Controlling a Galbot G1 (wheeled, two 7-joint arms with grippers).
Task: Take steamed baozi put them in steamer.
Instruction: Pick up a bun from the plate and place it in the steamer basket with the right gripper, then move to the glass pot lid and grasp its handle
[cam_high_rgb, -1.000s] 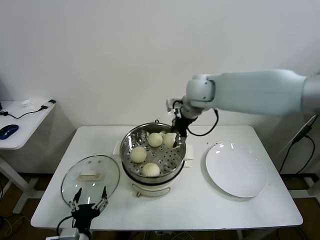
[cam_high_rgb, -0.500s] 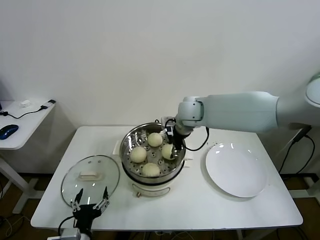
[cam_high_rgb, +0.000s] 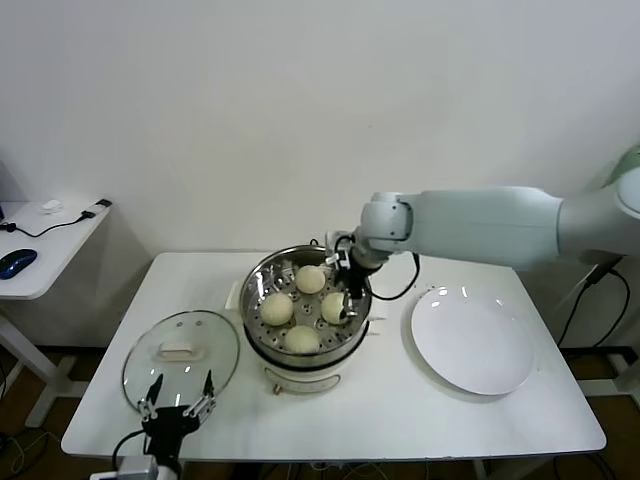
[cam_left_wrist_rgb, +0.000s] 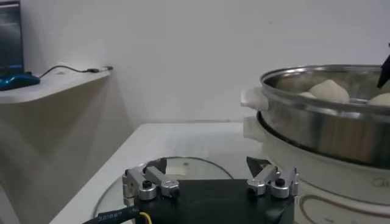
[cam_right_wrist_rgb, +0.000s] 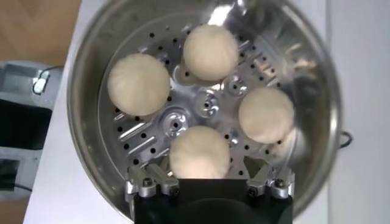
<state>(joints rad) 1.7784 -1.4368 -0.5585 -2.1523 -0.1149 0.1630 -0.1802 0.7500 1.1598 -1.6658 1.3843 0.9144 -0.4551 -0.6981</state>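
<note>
The steamer (cam_high_rgb: 262, 275) stands mid-table, a shiny steel pot on a cream base. Four cream-white baozi lie on its perforated tray: back (cam_high_rgb: 310, 279), left (cam_high_rgb: 277, 308), right (cam_high_rgb: 335, 307) and front (cam_high_rgb: 301, 339). My right gripper (cam_high_rgb: 347, 300) reaches down inside the pot at the right baozi. In the right wrist view, the gripper (cam_right_wrist_rgb: 203, 163) is open, and that baozi (cam_right_wrist_rgb: 200, 152) rests on the tray between its fingers with a gap on each side. My left gripper (cam_high_rgb: 178, 408) is parked open at the table's front-left edge.
A round glass lid (cam_high_rgb: 182, 358) with a white handle lies left of the steamer, just ahead of the left gripper (cam_left_wrist_rgb: 206, 163). A flat white plate (cam_high_rgb: 472, 342) lies to the right. A side table (cam_high_rgb: 45, 245) with a blue mouse stands far left.
The right gripper came down from above the steamer's rim with a baozi into the pot. The baozi now rests on the tray and the fingers stand apart from it. The left arm has not moved.
</note>
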